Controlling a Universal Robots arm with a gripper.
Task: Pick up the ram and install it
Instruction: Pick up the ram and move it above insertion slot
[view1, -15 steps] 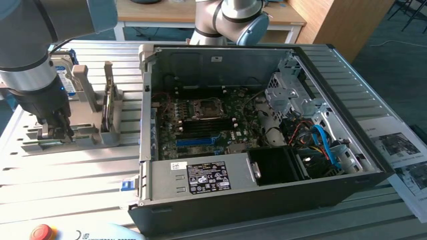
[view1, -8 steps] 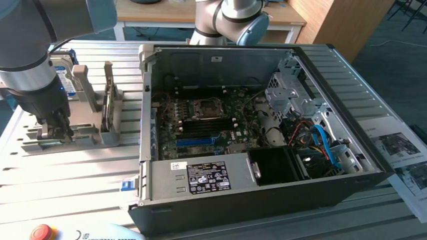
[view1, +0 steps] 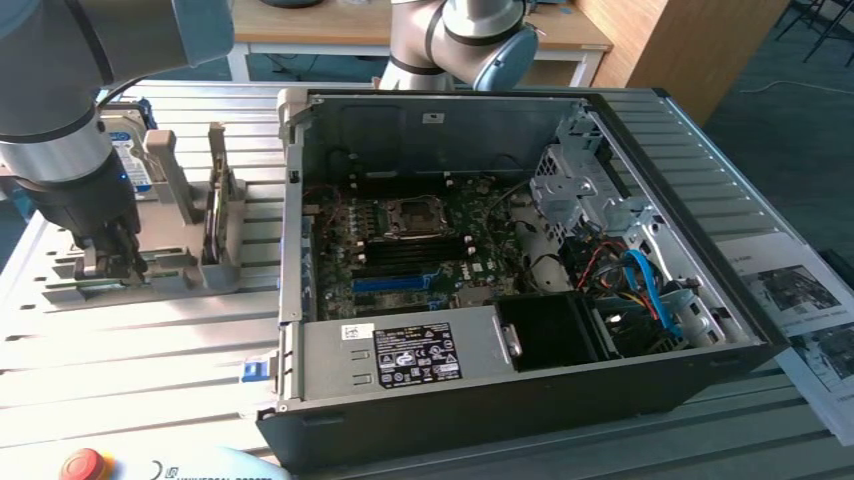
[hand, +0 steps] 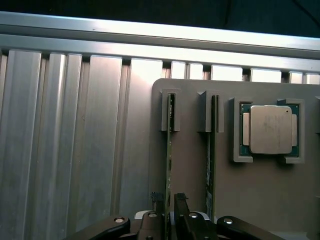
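**Tool sits over the ram in its holder**

In the exterior view, the arm (view1: 60, 150) reaches down at the exterior view's left. Its tool (view1: 114, 262) is low over a grey holder (view1: 174, 275) that lies on the ribbed metal surface (view1: 134, 340). An open computer case (view1: 534, 400) sits on the surface just beside the holder, toward the exterior view's right. The green board inside the case is easy to see.

In the wrist view, the ram (hand: 170, 140) stands on its thin edge in a slot of the grey holder (hand: 192, 170). The tool (hand: 168, 199) is closed, with one finger on each side of the ram. The fingers (hand: 156, 197) seem to grip the ram, but this is hard to see. A second stick (hand: 212, 145) stands in the next slot. A square silver chip (hand: 270, 130) rests in its own pocket near that stick.
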